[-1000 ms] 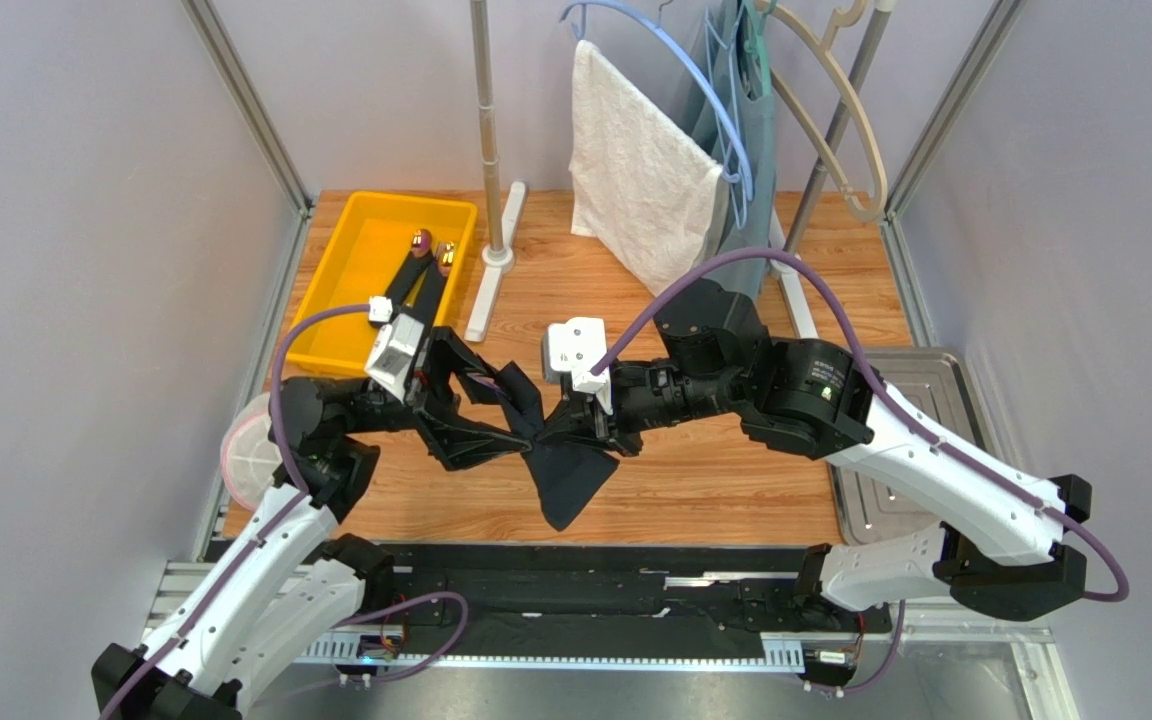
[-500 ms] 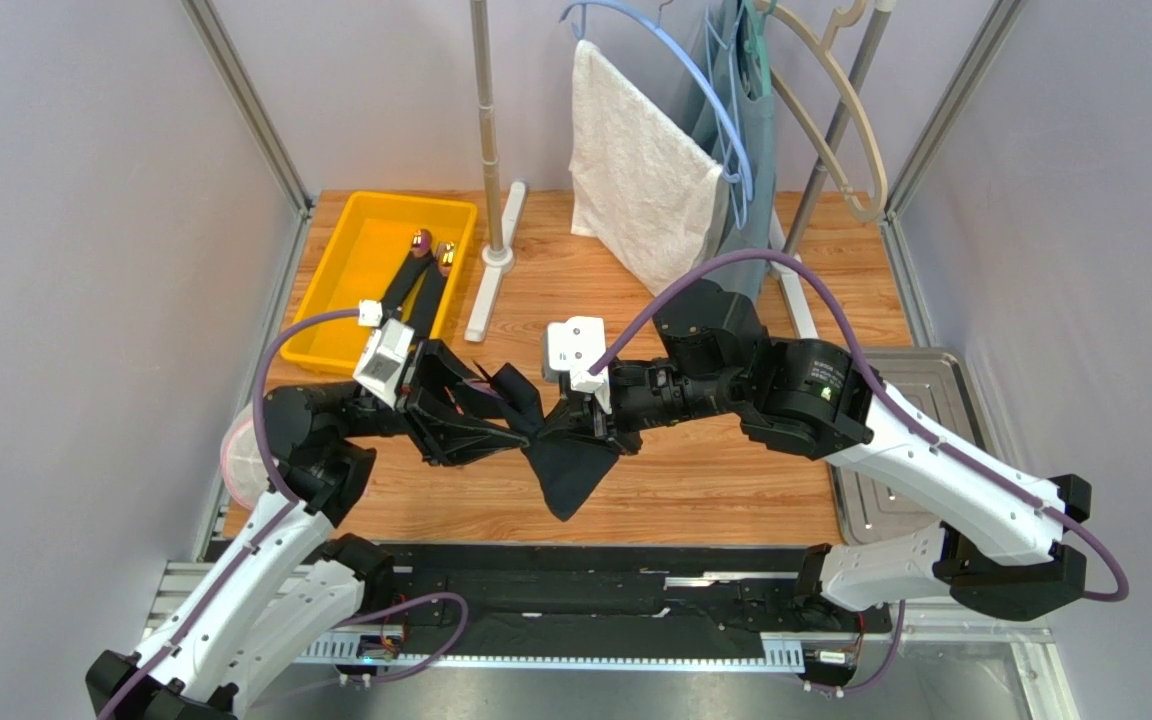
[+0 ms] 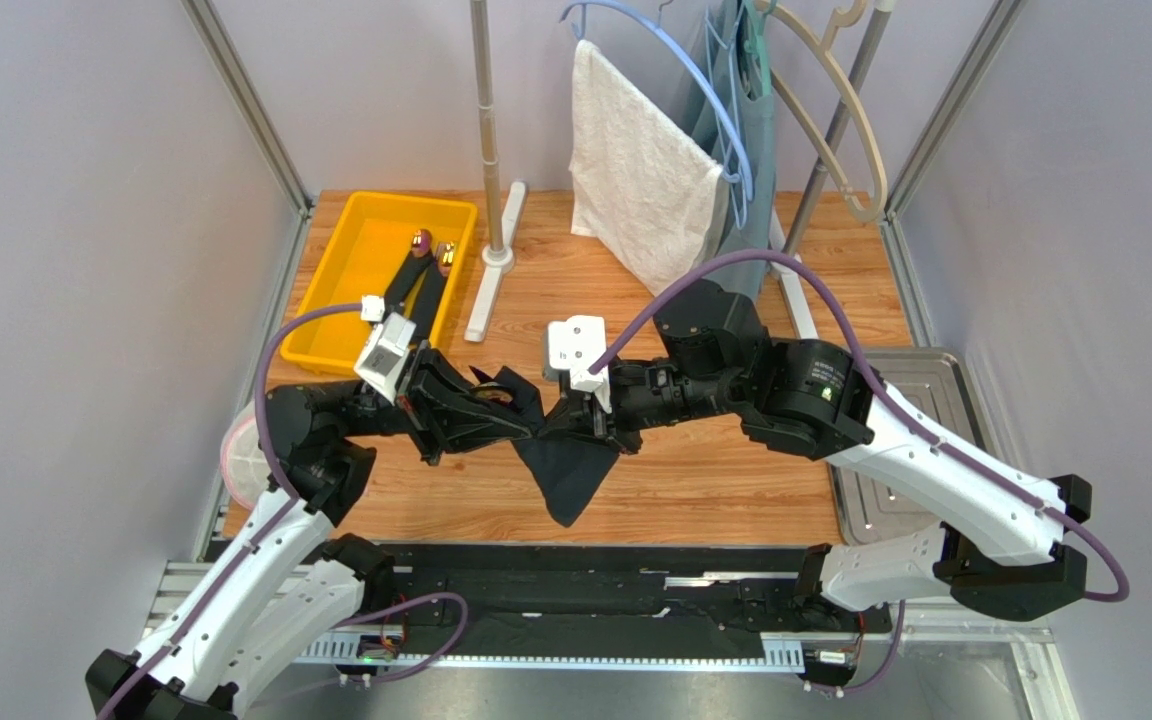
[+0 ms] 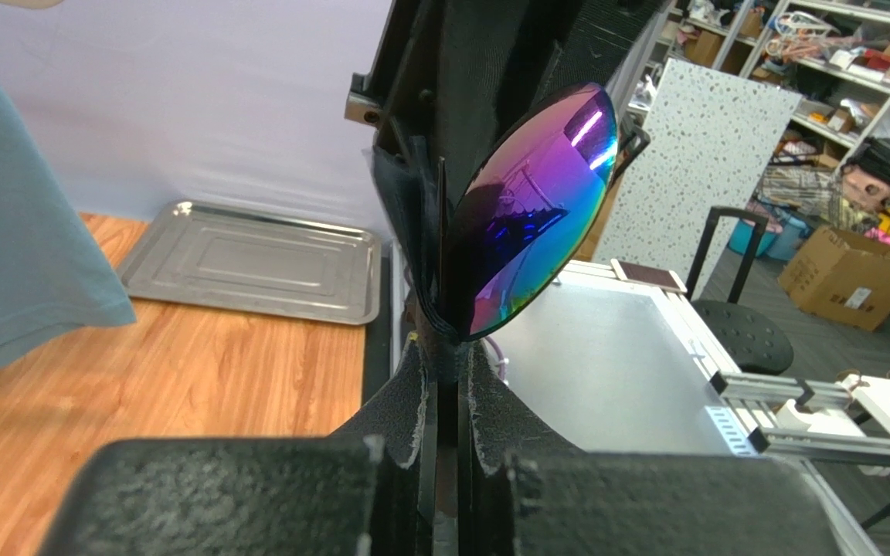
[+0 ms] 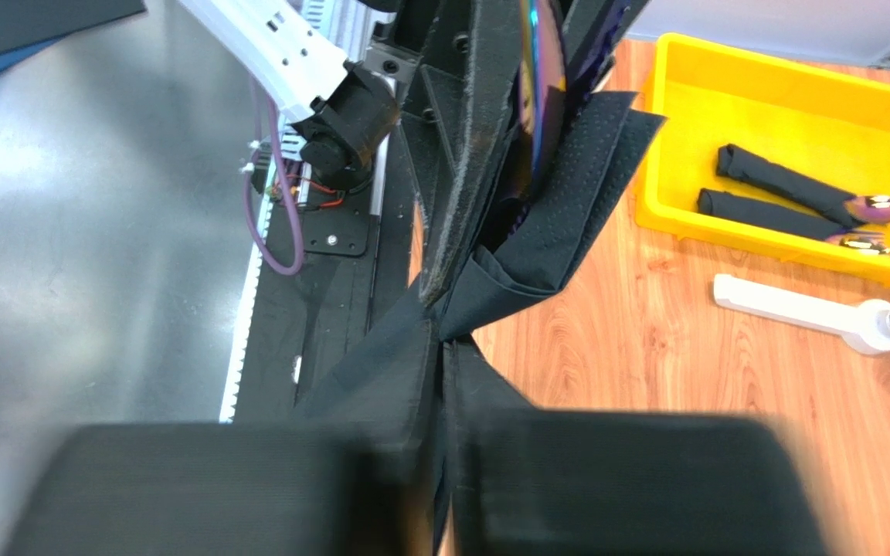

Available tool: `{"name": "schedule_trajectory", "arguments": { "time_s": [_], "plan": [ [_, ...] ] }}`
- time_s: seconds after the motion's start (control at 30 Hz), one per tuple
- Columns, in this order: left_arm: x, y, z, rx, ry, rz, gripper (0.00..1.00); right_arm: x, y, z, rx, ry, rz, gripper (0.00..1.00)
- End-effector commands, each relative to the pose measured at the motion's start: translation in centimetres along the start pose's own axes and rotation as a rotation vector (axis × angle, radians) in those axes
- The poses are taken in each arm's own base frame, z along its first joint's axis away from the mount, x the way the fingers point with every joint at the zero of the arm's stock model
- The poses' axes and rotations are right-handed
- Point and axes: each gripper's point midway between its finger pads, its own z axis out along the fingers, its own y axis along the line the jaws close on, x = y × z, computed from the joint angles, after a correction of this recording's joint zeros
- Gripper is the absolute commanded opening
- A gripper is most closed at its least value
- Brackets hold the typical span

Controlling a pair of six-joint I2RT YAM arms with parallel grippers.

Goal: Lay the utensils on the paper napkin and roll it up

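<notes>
A utensil, a spoon with an iridescent purple head [image 4: 531, 209], sticks up out of my left gripper [image 4: 447, 359], whose jaws are shut on its thin dark stem. In the top view the left gripper [image 3: 515, 422] meets my right gripper [image 3: 579, 431] tip to tip above the table. The black paper napkin [image 3: 563, 477] hangs crumpled from between them. In the right wrist view the napkin [image 5: 392, 365] is pinched between the nearly closed jaws of the right gripper [image 5: 443, 394]. Two rolls of utensils [image 3: 420, 273] [image 5: 786, 191] in black napkins lie in the yellow bin [image 3: 339, 278] [image 5: 693, 110].
A white towel [image 3: 635, 150] and a grey-blue garment [image 3: 749, 143] hang on hangers at the back. A stand pole [image 3: 486, 135] with a white foot [image 3: 483, 293] rises beside the bin. A metal tray [image 3: 940, 393] [image 4: 247, 261] lies at the right edge.
The left gripper has closed from open onto the spoon at the napkin's bunched top. The hanging napkin has drawn in a little. The right arm has stayed in place.
</notes>
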Motion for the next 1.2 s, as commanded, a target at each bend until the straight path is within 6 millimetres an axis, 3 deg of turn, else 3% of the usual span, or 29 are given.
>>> {"name": "schedule_trajectory", "arguments": {
  "time_s": [0.0,0.03,0.07,0.1,0.17,0.2,0.27,0.33,0.37,0.4,0.53,0.63,0.67,0.73,0.77,0.93,1.17],
  "plan": [
    [-2.2,-0.8,0.3,-0.022,-0.046,0.023,0.0,-1.4,-1.8,-0.7,0.115,-0.043,-0.005,0.33],
    [-2.5,-0.8,0.3,-0.027,-0.048,0.024,0.0,-0.9,-2.5,-0.8,0.156,-0.028,0.012,0.45],
    [-2.6,-0.4,0.2,-0.045,-0.051,0.018,0.0,-0.7,-2.8,-0.9,0.174,-0.028,0.045,0.69],
    [-2.9,-0.2,0.1,-0.06,-0.064,0.009,0.0,-0.3,-3.5,-1.2,0.199,-0.024,0.073,0.79],
    [-3.6,0.3,-0.2,-0.089,-0.088,0.021,0.0,0.8,-4.1,-1.7,0.226,-0.011,0.121,0.94],
    [-3.9,0.8,-0.4,-0.11,-0.1,0.002,0.0,1.4,-4.8,-2.2,0.25,-0.006,0.164,0.95],
    [-4.6,1.7,-0.9,-0.148,-0.124,0.005,0.0,1.7,-4.2,-2.8,0.22,-0.018,0.2,0.95],
    [-4.7,2.5,-1.1,-0.165,-0.125,-0.008,0.0,1.6,-3.6,-3.3,0.186,-0.038,0.237,0.89],
    [-4.9,2.5,-1.1,-0.159,-0.127,0.001,0.0,1.5,-3.1,-3.8,0.17,-0.047,0.238,0.78],
    [-4.9,2.8,-1.0,-0.161,-0.126,-0.004,0.0,1.9,-2.9,-3.9,0.162,-0.043,0.249,0.73],
    [-5.3,3.2,-0.8,-0.159,-0.136,0.001,0.0,2.7,-2.2,-3.9,0.138,-0.028,0.261,0.62],
    [-5.5,3.2,-0.8,-0.155,-0.139,-0.002,0.0,2.7,-2.3,-3.9,0.12,-0.032,0.265,0.38],
    [-5.5,3.1,-0.8,-0.151,-0.138,-0.001,0.0,2.7,-2.4,-3.9,0.117,-0.033,0.257,0.21],
    [-5.5,2.8,-0.7,-0.144,-0.132,-0.009,0.0,3.3,-3.1,-3.8,0.127,-0.015,0.26,0.04],
    [-5.6,2.7,-0.7,-0.14,-0.13,-0.009,0.0,3.7,-3.6,-3.7,0.136,0.0,0.253,0.0],
    [-6.5,1.8,-0.4,-0.121,-0.128,-0.012,0.0,4.9,-5.9,-2.6,0.151,0.036,0.255,0.0],
    [-7.5,1.1,0.1,-0.103,-0.138,-0.019,0.0,3.7,-7.3,-0.7,0.142,-0.037,0.225,0.0]
  ]
}}
